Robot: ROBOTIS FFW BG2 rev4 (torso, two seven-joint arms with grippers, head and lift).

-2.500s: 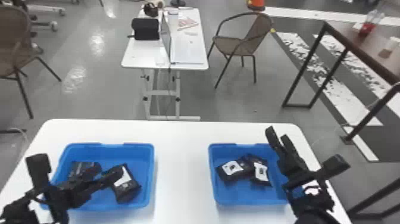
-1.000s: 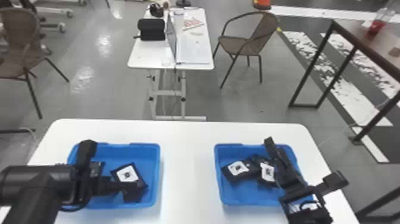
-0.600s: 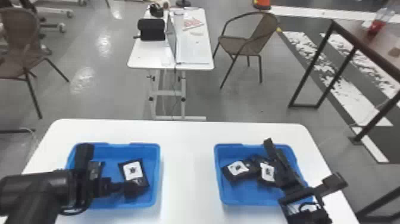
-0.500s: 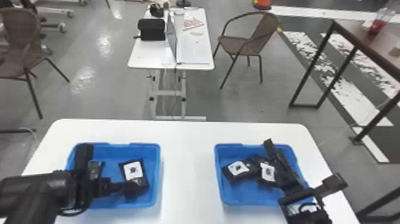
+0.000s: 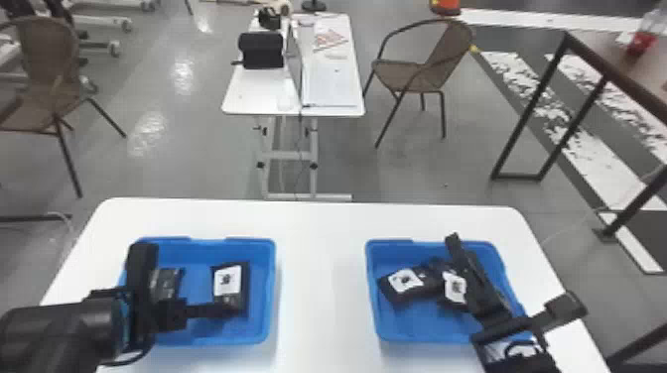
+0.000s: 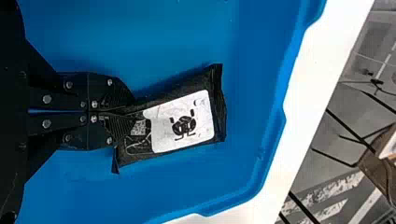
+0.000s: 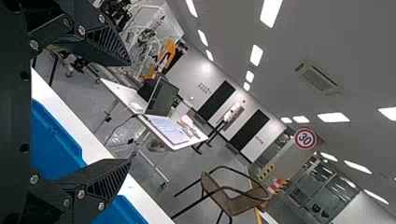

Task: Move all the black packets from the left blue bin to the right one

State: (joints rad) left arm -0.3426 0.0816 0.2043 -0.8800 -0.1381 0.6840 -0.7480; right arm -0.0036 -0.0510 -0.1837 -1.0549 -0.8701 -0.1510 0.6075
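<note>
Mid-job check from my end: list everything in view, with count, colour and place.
Near table: one, white, under both bins
Left bin: one, blue
Right bin: one, blue
Packets: black; two in left bin, at least two in right
Far table: one, white, beyond, bearing laptop and black case
Chairs: two, brown, flanking far table
Bottle: one, red contents, far right
Left gripper: one, black, in left bin, fingers shut on packet
Right gripper: one, black, by right bin, fingers open
</note>
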